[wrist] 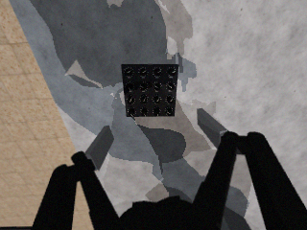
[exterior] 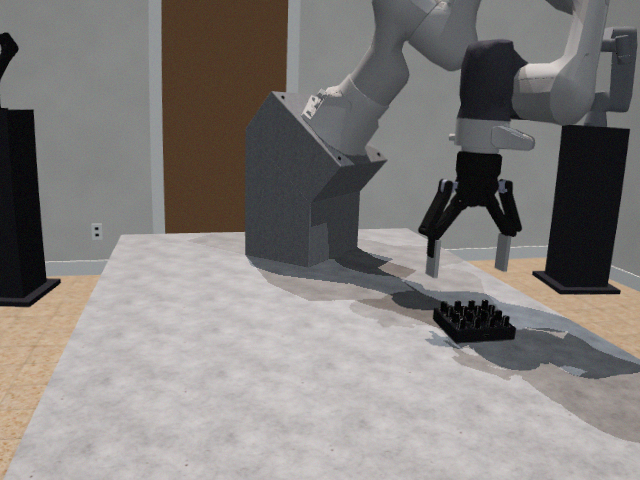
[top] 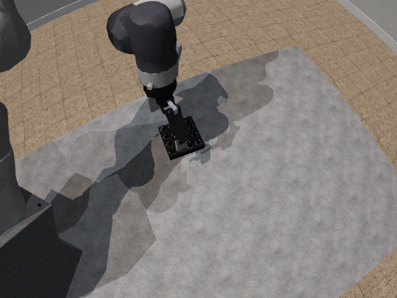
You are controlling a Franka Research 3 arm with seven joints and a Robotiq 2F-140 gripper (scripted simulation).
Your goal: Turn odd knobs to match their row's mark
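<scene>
The black knob box (top: 195, 141) (exterior: 471, 323) (wrist: 150, 91) stands flat on the grey table (top: 256, 192) (exterior: 206, 361), with several small black knobs in rows on top. The white lines and printed names are too small to read. My gripper (top: 178, 133) (exterior: 466, 266) (wrist: 153, 125) is open wide and empty. It hangs pointing straight down, well above the box and roughly over it. In the top view its fingers hide the box's middle.
The grey robot pedestal (exterior: 294, 196) (top: 31, 256) stands on the table behind the box. Black stands (exterior: 586, 206) (exterior: 18, 206) rise from the tiled floor on both sides. The table's edge and tiled floor (wrist: 29, 120) lie close to one side of the box.
</scene>
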